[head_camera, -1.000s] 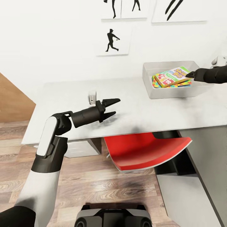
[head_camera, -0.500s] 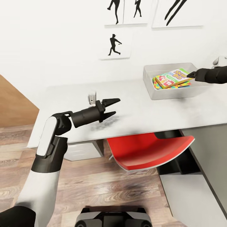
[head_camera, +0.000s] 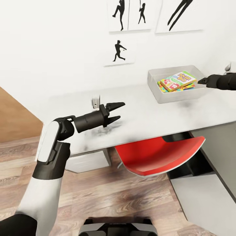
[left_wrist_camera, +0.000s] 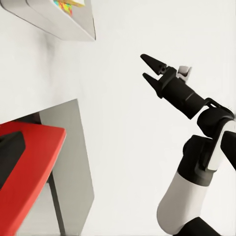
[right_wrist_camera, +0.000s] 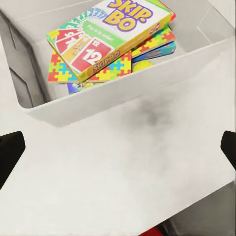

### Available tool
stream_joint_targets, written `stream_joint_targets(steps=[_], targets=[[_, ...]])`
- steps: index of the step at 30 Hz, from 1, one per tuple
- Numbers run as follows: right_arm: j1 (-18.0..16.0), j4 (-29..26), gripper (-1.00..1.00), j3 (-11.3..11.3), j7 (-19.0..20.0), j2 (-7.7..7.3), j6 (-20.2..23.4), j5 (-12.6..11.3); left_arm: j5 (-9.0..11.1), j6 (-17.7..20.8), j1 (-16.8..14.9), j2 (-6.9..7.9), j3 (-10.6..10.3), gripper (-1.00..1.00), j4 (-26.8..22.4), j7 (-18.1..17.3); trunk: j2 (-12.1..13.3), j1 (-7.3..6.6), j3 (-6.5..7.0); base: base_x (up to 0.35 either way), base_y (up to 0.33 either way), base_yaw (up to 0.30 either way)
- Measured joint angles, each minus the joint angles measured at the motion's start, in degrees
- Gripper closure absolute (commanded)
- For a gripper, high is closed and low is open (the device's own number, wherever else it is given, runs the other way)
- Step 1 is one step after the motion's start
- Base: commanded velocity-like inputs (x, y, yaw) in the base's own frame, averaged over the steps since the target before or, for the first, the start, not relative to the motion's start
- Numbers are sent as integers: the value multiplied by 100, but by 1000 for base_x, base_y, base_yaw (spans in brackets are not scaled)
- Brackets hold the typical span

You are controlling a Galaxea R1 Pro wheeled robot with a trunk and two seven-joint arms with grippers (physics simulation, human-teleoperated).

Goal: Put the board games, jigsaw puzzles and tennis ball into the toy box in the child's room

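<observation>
White walls back the table (head_camera: 147,114); your right gripper (head_camera: 200,80), jaws spread and empty, sits at three o'clock of the toy box (head_camera: 156,88) where SKIP BO (head_camera: 177,80) tops the puzzles (right_wrist_camera: 112,70); left gripper (head_camera: 115,112) parted, idle

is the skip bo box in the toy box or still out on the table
In. The SKIP BO box lies tilted atop a jigsaw puzzle inside the toy box.
</observation>
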Motion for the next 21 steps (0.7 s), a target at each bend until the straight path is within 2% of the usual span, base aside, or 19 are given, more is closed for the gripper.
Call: stream_joint_targets(steps=[4, 13, 21], targets=[[86, 0, -100, -66, 0, -24, 0, -3, 0, 0, 0, 0, -2, -100, 0, 2, 0, 0, 36, -56, 315, -172], [345, -1, -100, -408, 17, -75, 0, -4, 0, 0, 0, 0, -7, -100, 0, 9, 0, 1, 115, -105, 273, -175], [654, -110, -100, -580, 36, -290, 1, -20, 2, -2, 1, 1, -21, -100, 0, 8, 0, 0, 185, -50, 103, -176]])
